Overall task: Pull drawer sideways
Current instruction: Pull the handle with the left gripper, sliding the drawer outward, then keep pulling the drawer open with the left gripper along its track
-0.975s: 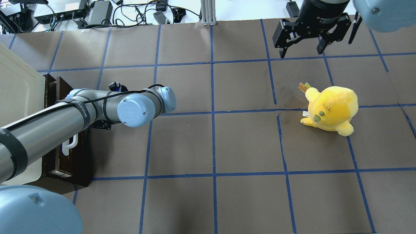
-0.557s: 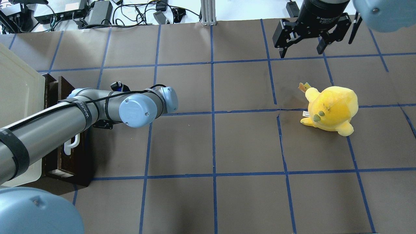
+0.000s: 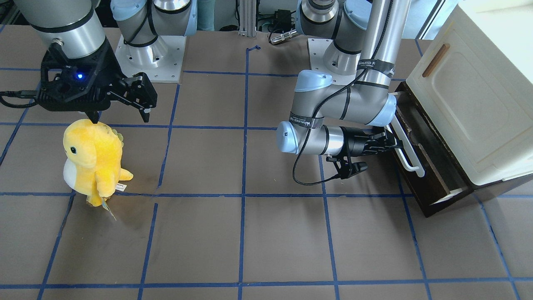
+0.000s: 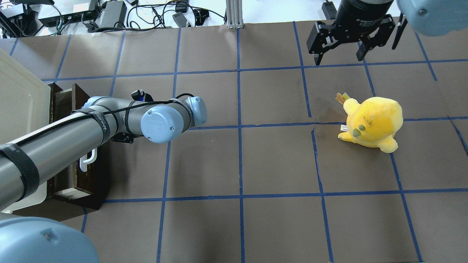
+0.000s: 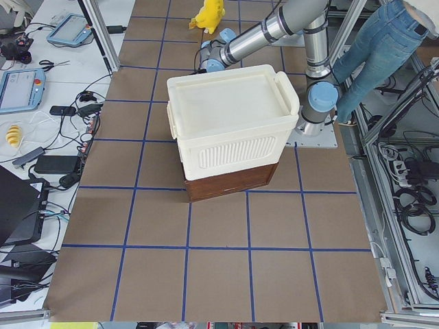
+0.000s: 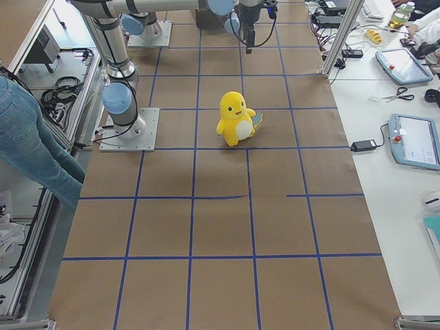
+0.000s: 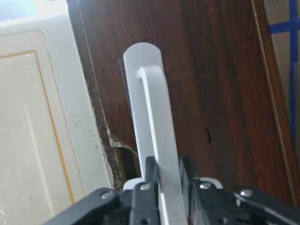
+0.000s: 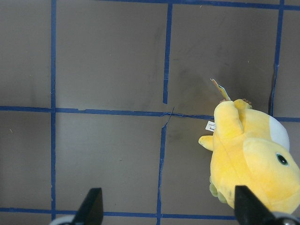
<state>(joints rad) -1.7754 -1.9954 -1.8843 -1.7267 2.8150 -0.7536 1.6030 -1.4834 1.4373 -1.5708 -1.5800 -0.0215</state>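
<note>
Overhead exterior shows a yellow plush (image 4: 371, 122) well apart from the drawer (image 4: 97, 182).

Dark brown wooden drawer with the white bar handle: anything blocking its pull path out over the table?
Nothing visible. The left gripper is shut on the white bar handle, and no object lies on the brown table ahead of the drawer. The yellow plush toy sits far across, near the open right gripper.
</note>
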